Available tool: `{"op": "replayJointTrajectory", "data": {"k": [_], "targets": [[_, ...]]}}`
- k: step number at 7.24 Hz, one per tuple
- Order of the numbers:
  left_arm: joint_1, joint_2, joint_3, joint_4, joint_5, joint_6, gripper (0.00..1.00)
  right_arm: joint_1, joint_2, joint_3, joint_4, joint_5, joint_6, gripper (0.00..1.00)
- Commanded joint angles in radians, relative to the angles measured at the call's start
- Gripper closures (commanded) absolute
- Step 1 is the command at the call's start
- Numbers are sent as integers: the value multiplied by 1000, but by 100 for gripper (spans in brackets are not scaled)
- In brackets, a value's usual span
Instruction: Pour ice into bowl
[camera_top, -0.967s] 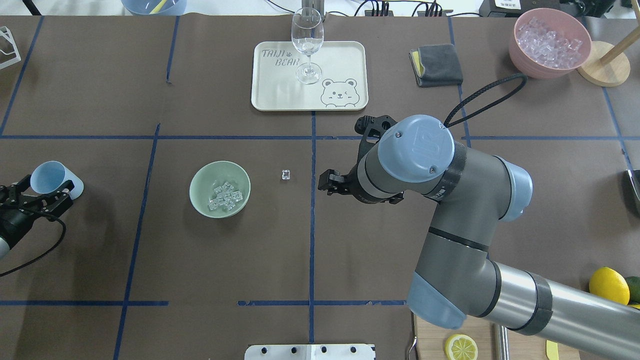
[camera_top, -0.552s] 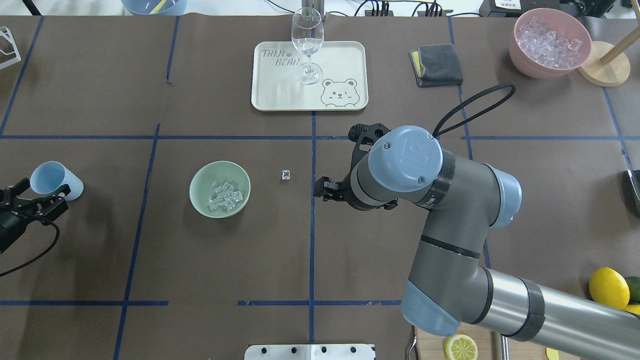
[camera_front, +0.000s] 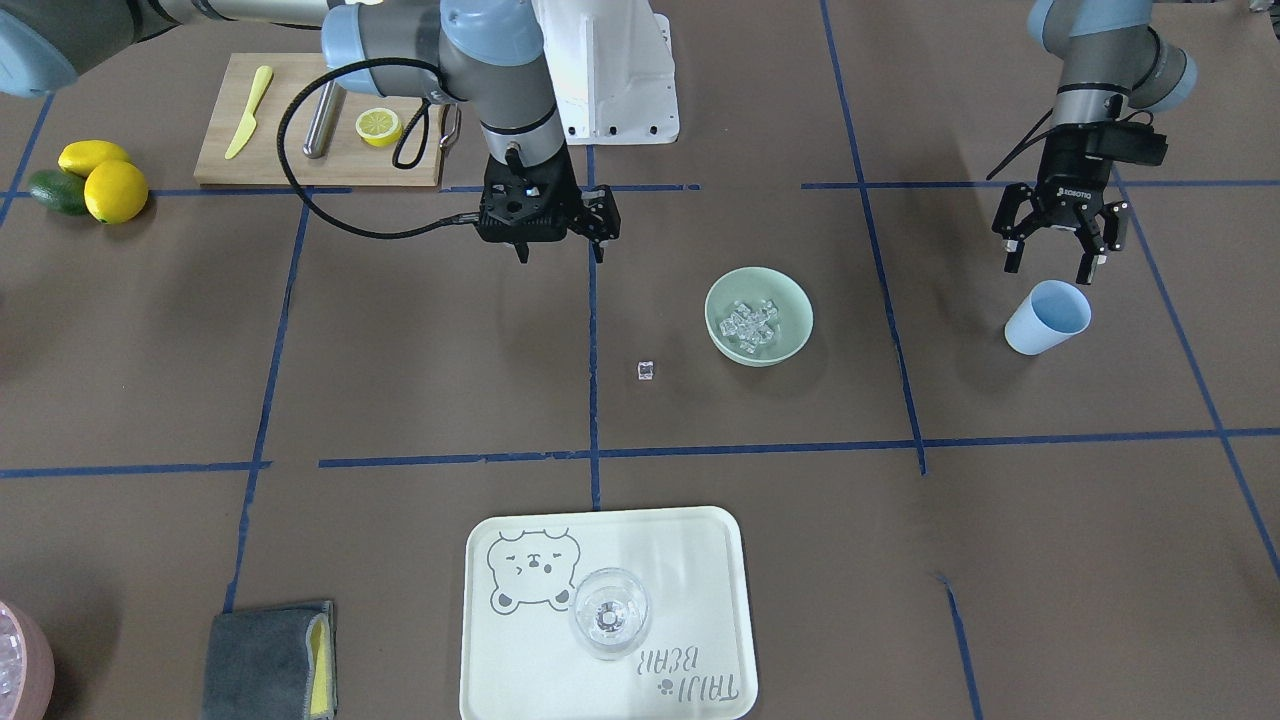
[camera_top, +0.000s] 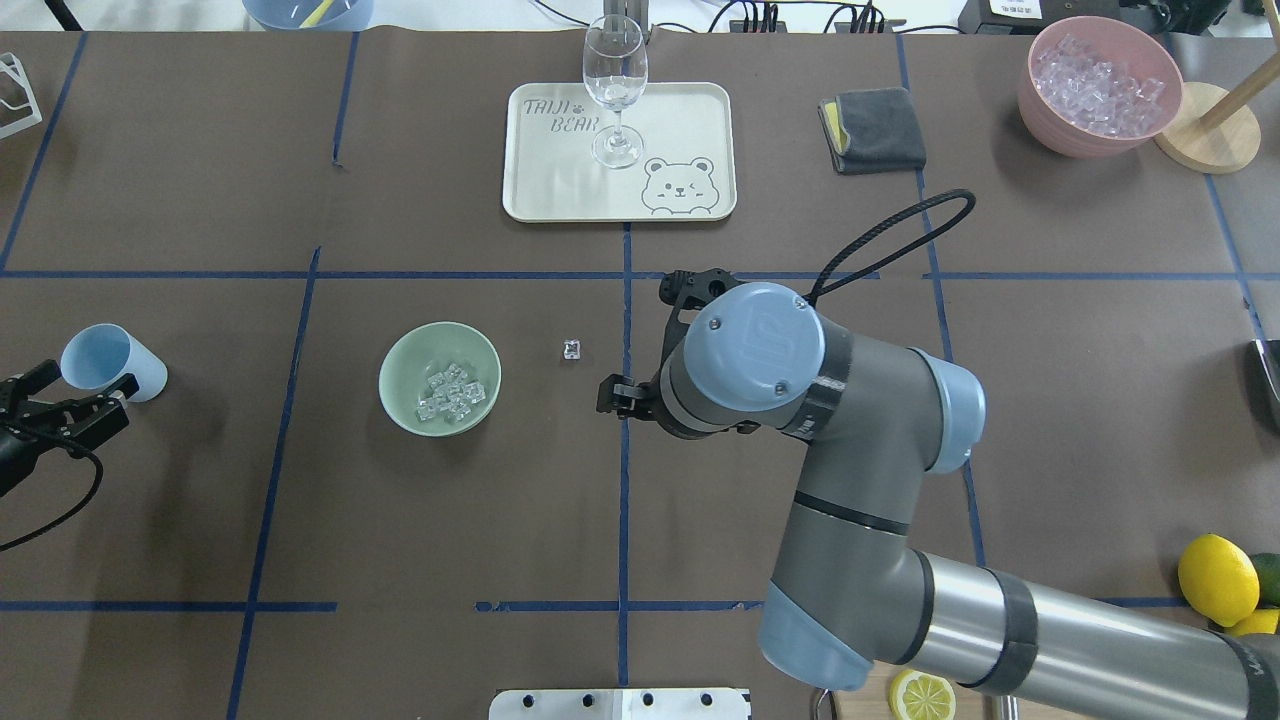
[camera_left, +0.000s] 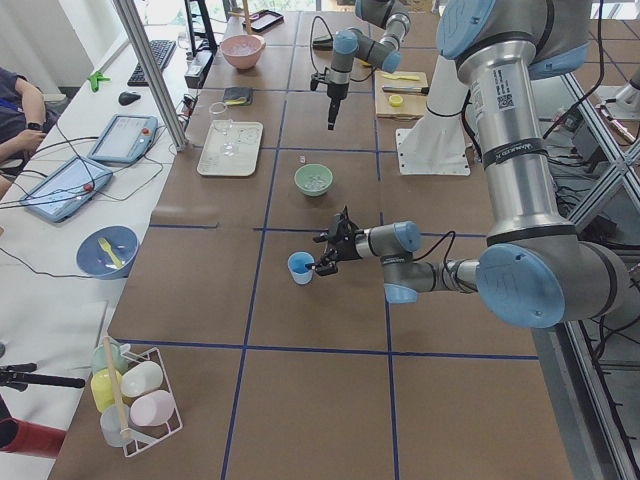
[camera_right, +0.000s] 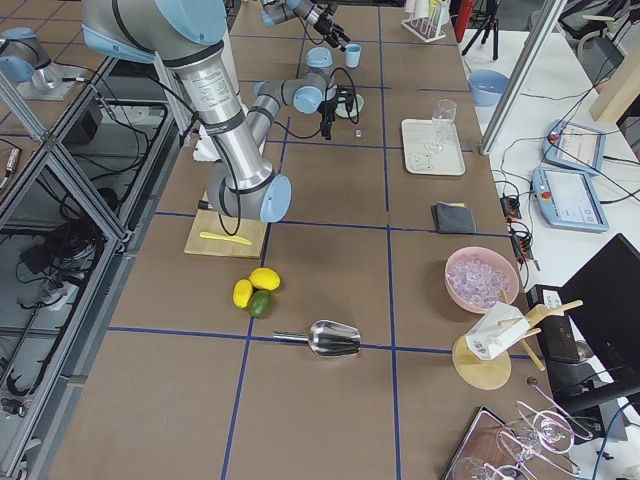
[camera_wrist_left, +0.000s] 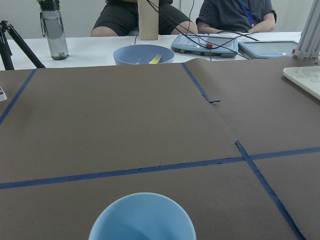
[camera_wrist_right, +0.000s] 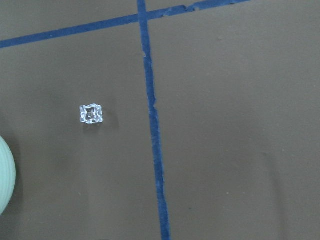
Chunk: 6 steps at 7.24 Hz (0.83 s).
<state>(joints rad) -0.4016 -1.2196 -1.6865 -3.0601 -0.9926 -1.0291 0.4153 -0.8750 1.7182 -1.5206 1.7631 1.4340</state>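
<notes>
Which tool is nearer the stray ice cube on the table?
Right. The right tool hangs close beside the cube; the left tool is beyond the bowl, by the cup.

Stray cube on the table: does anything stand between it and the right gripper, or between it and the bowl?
Nothing visible does. Only bare table lies between the cube and the bowl, and between the cube and the open right gripper.

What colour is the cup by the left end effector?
The round cup is light blue, clearest in the exterior front-facing view.
</notes>
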Motion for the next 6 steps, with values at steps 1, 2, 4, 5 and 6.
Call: {"op": "replayJointTrajectory", "data": {"k": [1, 2, 4, 5, 6], "targets": [[-122, 3, -68, 50, -111, 83, 0, -4, 111, -109, 0, -1, -4, 0], [-200, 2, -109, 96, -197, 139, 0, -4, 158, -155, 3, -16, 8, 0], [-448, -18, -127, 191, -507, 295, 0, -4, 255, -360, 167, -47, 11, 0], [-567, -55, -134, 289, -634, 332, 0, -4, 287, -418, 187, -63, 11, 0], [-632, -108, -177, 501, -658, 369, 0, -4, 324, -464, 188, -63, 11, 0]]}}
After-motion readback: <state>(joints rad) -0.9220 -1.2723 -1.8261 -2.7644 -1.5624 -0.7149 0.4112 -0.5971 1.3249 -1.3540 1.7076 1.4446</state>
